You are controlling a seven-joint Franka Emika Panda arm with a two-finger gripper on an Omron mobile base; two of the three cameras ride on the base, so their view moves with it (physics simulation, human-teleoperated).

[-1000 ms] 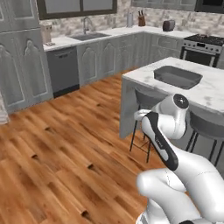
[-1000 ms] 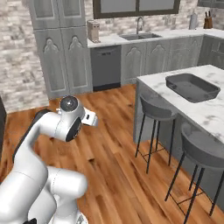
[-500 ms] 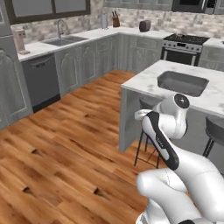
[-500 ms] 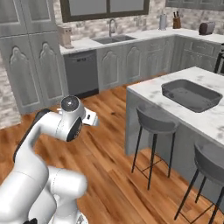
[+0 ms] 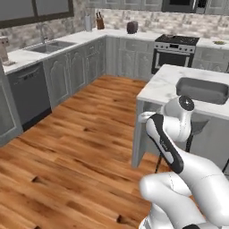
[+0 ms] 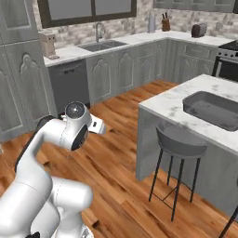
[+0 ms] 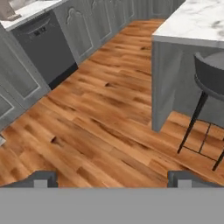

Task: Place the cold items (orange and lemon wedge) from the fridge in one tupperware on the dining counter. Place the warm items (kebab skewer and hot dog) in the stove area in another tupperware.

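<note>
My gripper (image 7: 113, 179) is open, its two dark fingertips (image 7: 41, 178) wide apart over bare wood floor with nothing between them. The arm is folded close to the base. The dining counter (image 5: 163, 87) (image 6: 172, 103) (image 7: 197, 19) stands ahead to the right. On it lies a shallow dark grey tupperware (image 5: 202, 90) (image 6: 214, 109), which looks empty. The stove area (image 5: 173, 56) is against the back wall. The orange, lemon wedge, kebab skewer, hot dog and fridge are out of view.
A dark stool (image 6: 180, 143) (image 7: 210, 78) stands at the island's near side. A wall counter with a sink (image 6: 100, 45) and a dishwasher (image 6: 69, 86) (image 7: 43, 43) runs along the left. Wood floor (image 5: 80, 147) lies between.
The base has driven and turned, so the sink and stove slid left and the island and stove came nearer. The arm kept its folded pose and the gripper stayed open.
</note>
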